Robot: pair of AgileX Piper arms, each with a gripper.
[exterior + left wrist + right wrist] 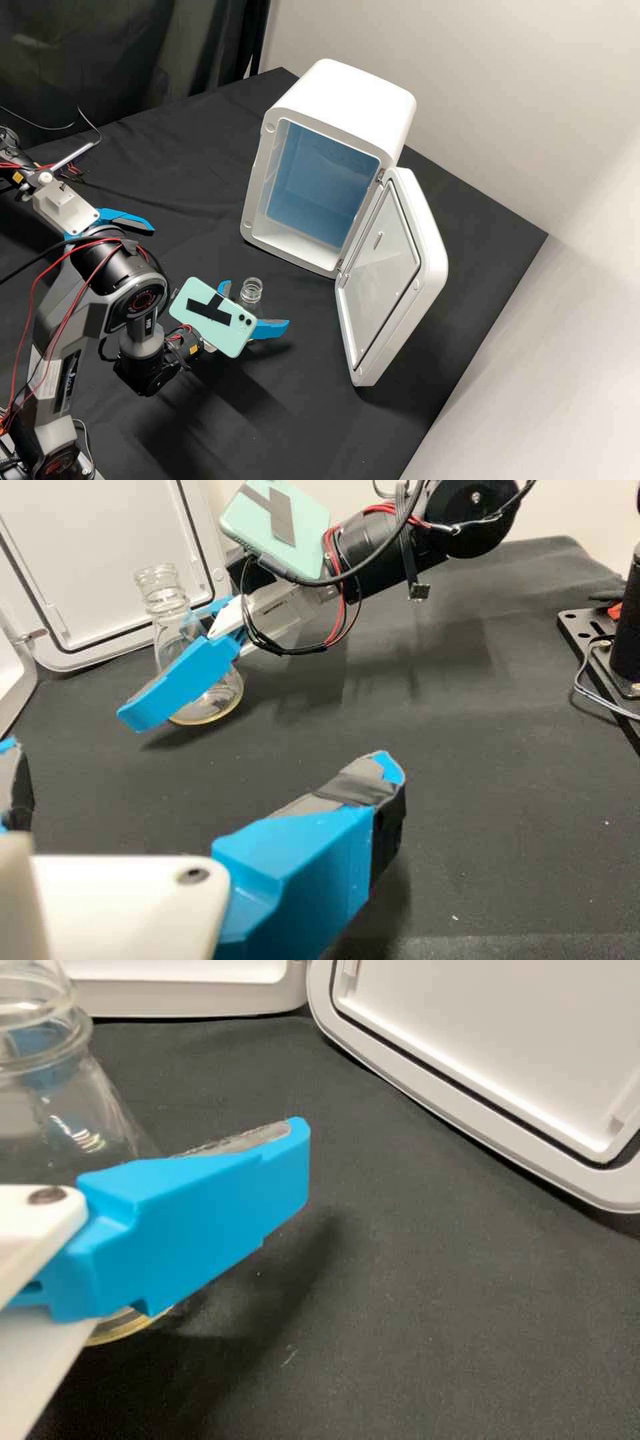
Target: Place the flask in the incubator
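Straddling flask (163, 592) w/ right pincer (255, 305) spread (high view: incubator (347, 100) open).

— What carries everything here?
— A worktop (193, 167) spread with black cloth, matte, with soft folds across its near-left part.
— And close up?
— The same cloth runs through the left wrist view (480, 730) and the right wrist view (400, 1290); a few pale specks of lint lie on it, and dull shadows fall across it.
— What stands behind?
— A dark curtain (100, 53) hangs in pleats along the far left, reaching the worktop's back edge. Beside it rises a plain white wall (507, 80).
— And off the right edge?
— A pale surface (567, 373), bare and evenly lit; whether floor or wall I cannot tell.
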